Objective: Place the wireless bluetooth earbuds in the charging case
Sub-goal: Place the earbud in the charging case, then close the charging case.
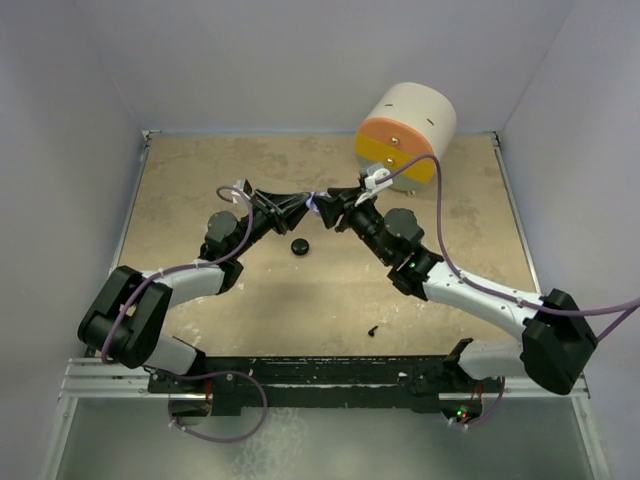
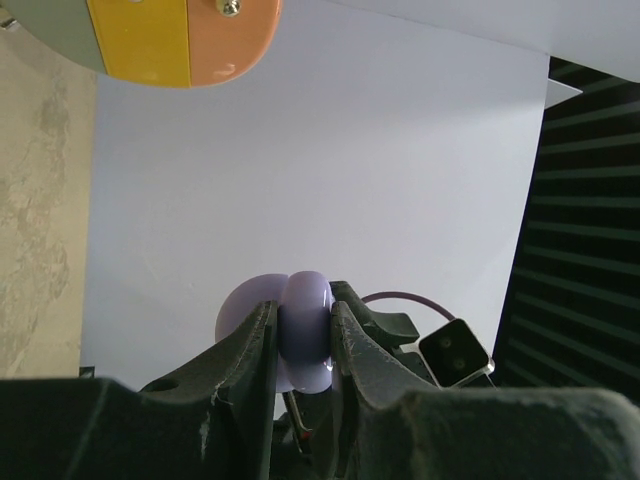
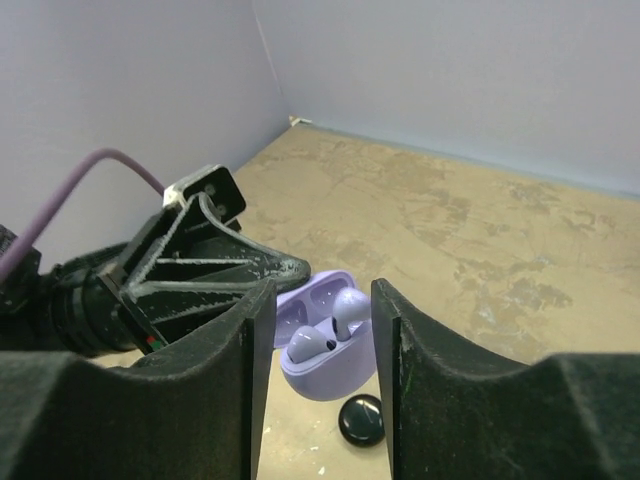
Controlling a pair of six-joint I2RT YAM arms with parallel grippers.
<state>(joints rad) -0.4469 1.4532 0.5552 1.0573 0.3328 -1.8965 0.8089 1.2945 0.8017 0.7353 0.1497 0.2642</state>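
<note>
left pincer (image 2: 304, 312) clamped tight on the lilac charging case (image 2: 300, 345), lid open. pale lilac earbud (image 3: 308, 346) sits in the case's well, just ahead of the right pincer (image 3: 322, 300). right pincer partly open, nothing held, and the case shows through the gap between its fingers. black puck (image 3: 361, 420) on the table (image 1: 200, 200), just below the case. tiny black earbud (image 1: 372, 329) loose on the table, well behind the right pincer, toward the arm bases. orange-faced drum (image 1: 405, 130) beyond the right pincer.
</note>
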